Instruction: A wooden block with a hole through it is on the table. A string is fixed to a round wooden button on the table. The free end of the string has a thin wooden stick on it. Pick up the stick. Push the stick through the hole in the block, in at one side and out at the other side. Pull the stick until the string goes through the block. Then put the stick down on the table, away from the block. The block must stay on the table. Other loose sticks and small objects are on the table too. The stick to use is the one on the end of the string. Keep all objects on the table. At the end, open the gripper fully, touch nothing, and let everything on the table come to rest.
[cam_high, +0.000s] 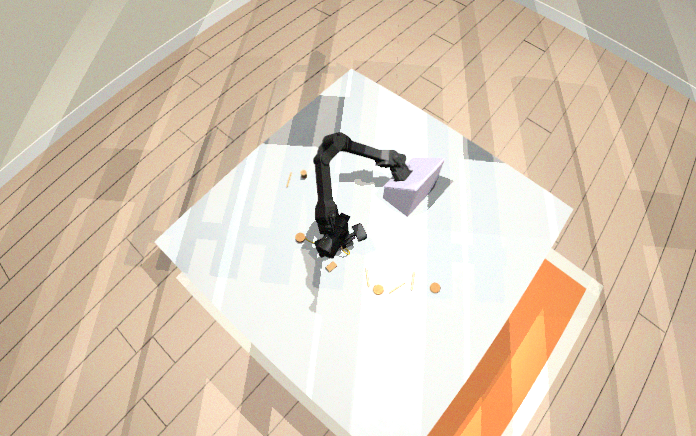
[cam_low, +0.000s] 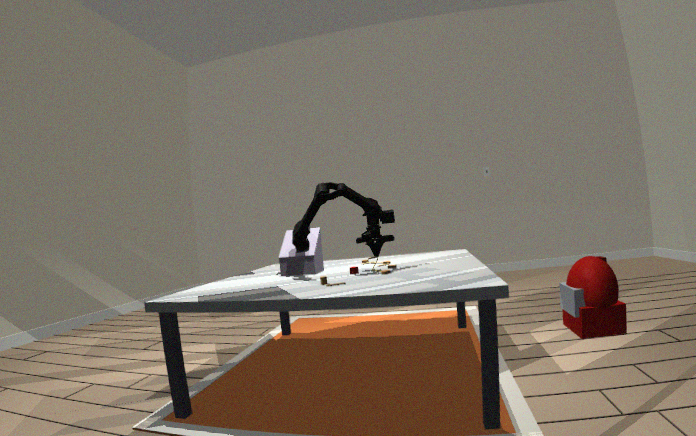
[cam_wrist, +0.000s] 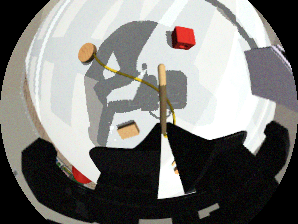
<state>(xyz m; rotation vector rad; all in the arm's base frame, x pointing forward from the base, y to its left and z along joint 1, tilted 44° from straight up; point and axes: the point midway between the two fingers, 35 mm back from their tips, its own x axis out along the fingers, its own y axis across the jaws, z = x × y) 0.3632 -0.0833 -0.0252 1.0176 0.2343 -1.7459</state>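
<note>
My gripper (cam_low: 377, 255) (cam_wrist: 162, 125) is shut on the thin wooden stick (cam_wrist: 162, 95), above the table. The stick's free end points away from the fingers, up in the wrist view. The yellow string (cam_wrist: 131, 77) (cam_high: 309, 240) runs from the round wooden button (cam_wrist: 87, 52) (cam_high: 299, 237) in a loose curve to the stick's end at the fingertips. The small wooden block (cam_wrist: 128, 130) (cam_high: 331, 266) lies on the table to the left of the fingertips in the wrist view, apart from the stick. Its hole cannot be made out. The arm hides the fingertips in the top view.
A red cube (cam_wrist: 183, 38) (cam_low: 353, 270) lies near the arm. Loose sticks (cam_high: 367, 277) (cam_high: 397, 288) (cam_high: 412, 281) and discs (cam_high: 378, 290) (cam_high: 435, 288) lie on one side; another stick (cam_high: 289, 179) and a round piece (cam_high: 303, 174) lie opposite. The arm stands on a lilac pedestal (cam_high: 413, 179) (cam_wrist: 270, 75).
</note>
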